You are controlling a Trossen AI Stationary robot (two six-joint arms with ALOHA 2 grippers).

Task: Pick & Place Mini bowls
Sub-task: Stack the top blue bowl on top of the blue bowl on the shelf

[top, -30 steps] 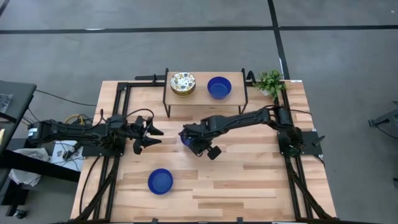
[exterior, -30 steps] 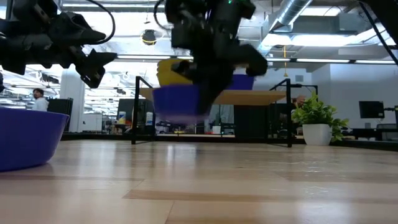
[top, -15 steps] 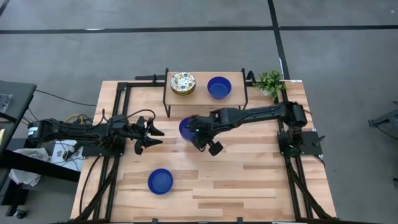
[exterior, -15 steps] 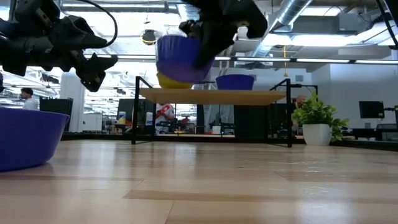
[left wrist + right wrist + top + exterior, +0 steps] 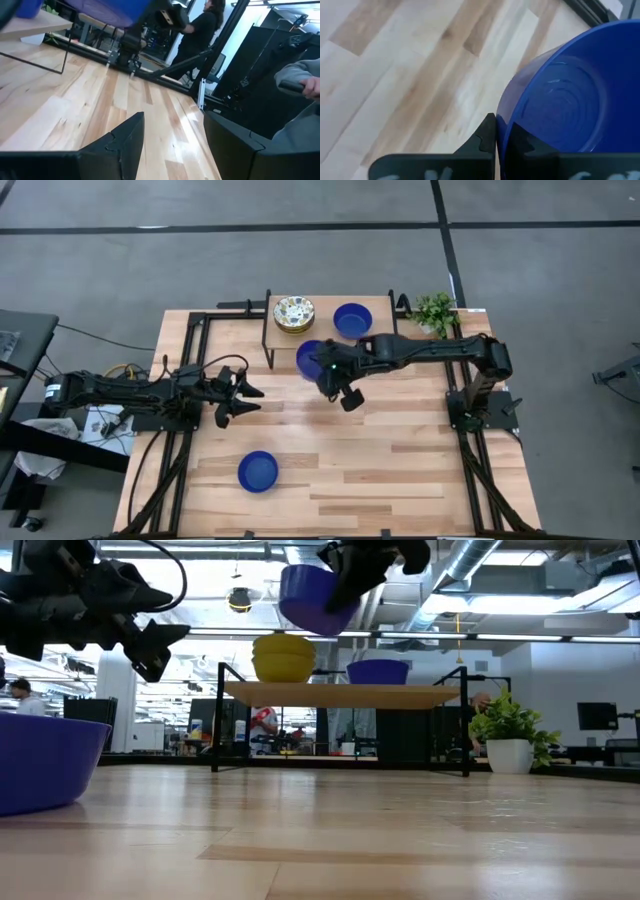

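Observation:
My right gripper [image 5: 318,368] is shut on a cobalt blue mini bowl [image 5: 308,357], held high in the air just in front of the low wooden shelf [image 5: 375,308]. In the low view this bowl [image 5: 315,600] hangs above shelf level, tilted. On the shelf stand a stack of cream floral mini bowls [image 5: 294,313] and another blue bowl [image 5: 352,320], both on their bases. One more blue bowl [image 5: 259,471] rests on the table near the front. My left gripper [image 5: 245,400] waits open at the table's left side, holding nothing. My right gripper pinches the bowl's rim [image 5: 501,131] between its two fingers, one finger [image 5: 487,137] outside the wall and the other [image 5: 522,145] inside the hollow. The fingers slant down from the table's right. The bowl is lifted clear and tilted, above shelf height.
A small potted plant [image 5: 434,312] stands at the table's far right corner beside the shelf. Black frame rails [image 5: 190,330] run along the left and right table edges. Bare wood [image 5: 400,460] lies between the front bowl and the right edge. People show in the room behind.
My right gripper has risen and gone toward the table's far edge, carrying the blue bowl from about shelf height over the table's middle to above the shelf's level, close to its front edge. The bowl has tipped further on the way.

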